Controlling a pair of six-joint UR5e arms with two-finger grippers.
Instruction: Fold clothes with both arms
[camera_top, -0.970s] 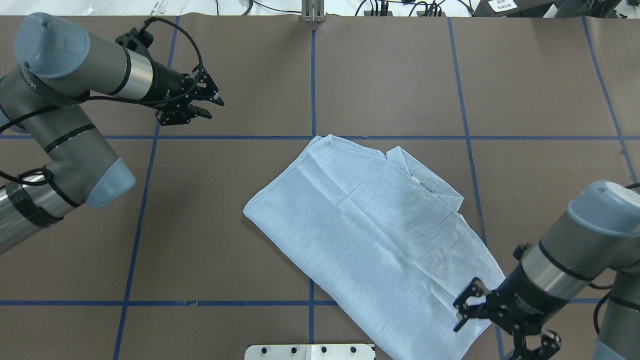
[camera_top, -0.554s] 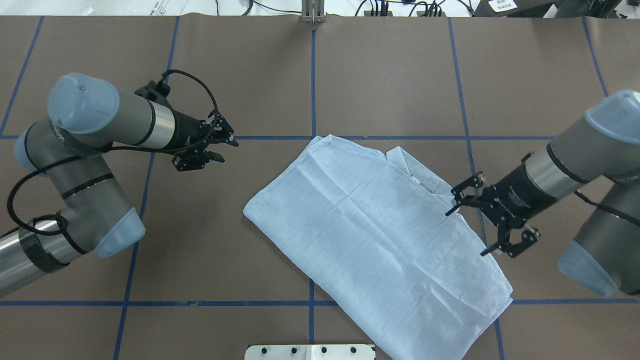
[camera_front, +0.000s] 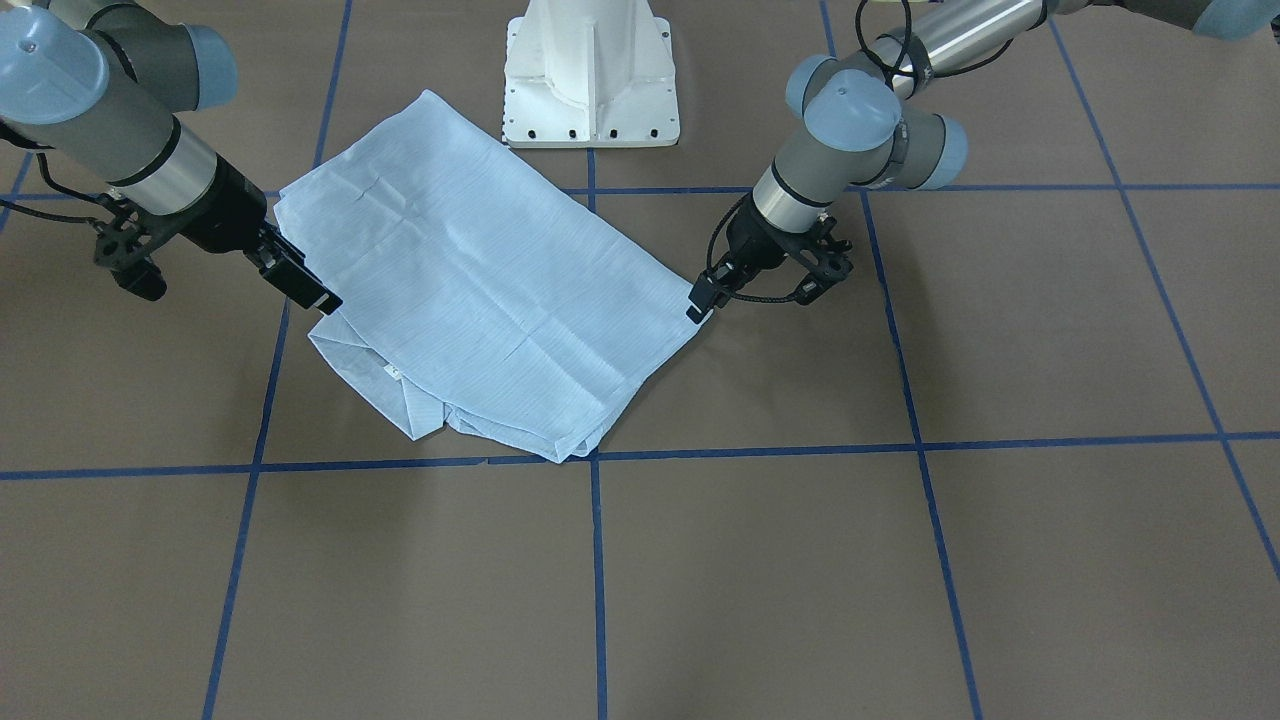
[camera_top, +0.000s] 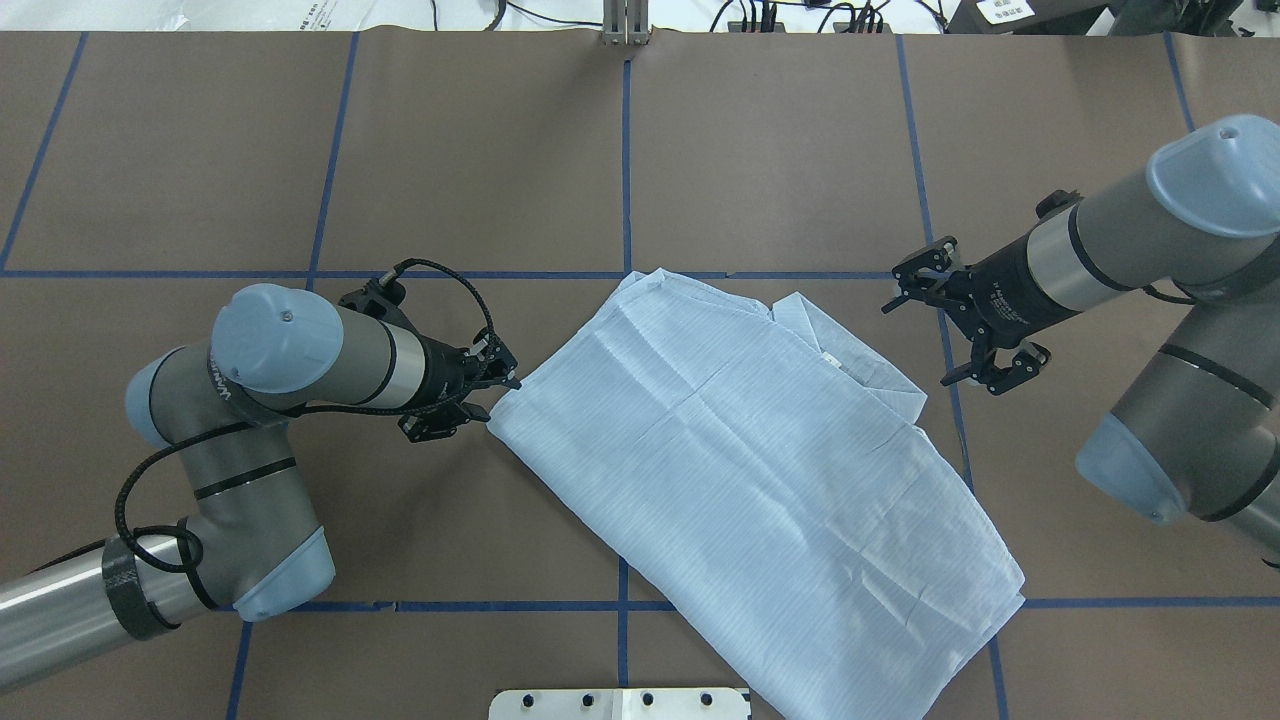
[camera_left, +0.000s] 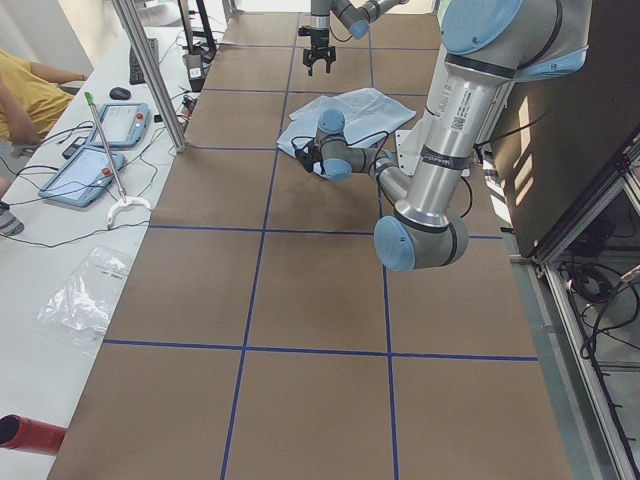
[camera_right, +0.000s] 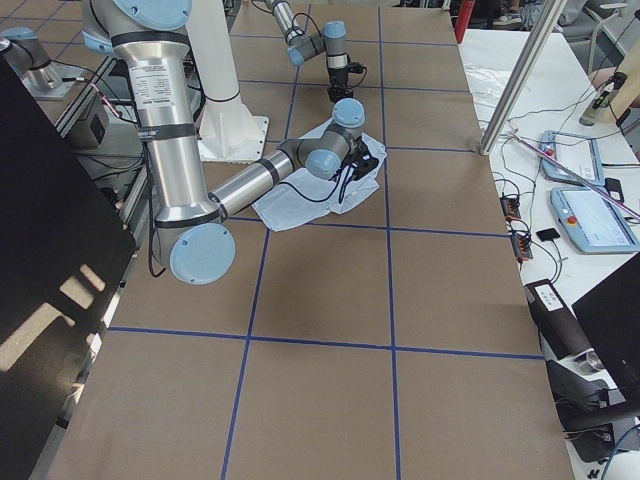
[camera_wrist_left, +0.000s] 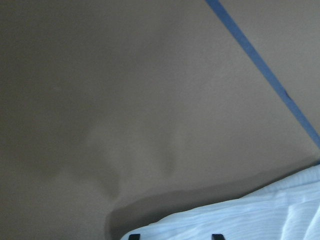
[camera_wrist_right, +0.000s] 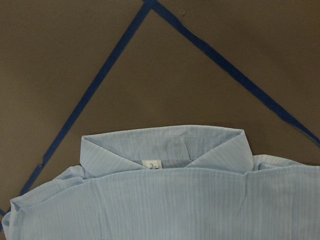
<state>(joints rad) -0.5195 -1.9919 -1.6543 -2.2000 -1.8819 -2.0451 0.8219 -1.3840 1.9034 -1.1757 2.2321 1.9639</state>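
Shirt (camera_top: 760, 470) folded; left pincer (camera_top: 497, 396) open at corner edge; right pincer (camera_top: 917, 342) open beside collar (camera_top: 868, 372).

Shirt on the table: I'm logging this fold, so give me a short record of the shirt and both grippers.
shirt: light-blue, striped, folded flat, diagonal on the brown table
collar: on the right gripper's side, white tag showing
left gripper: open, at the shirt's left corner
right gripper: open, beside the collar, holding nothing
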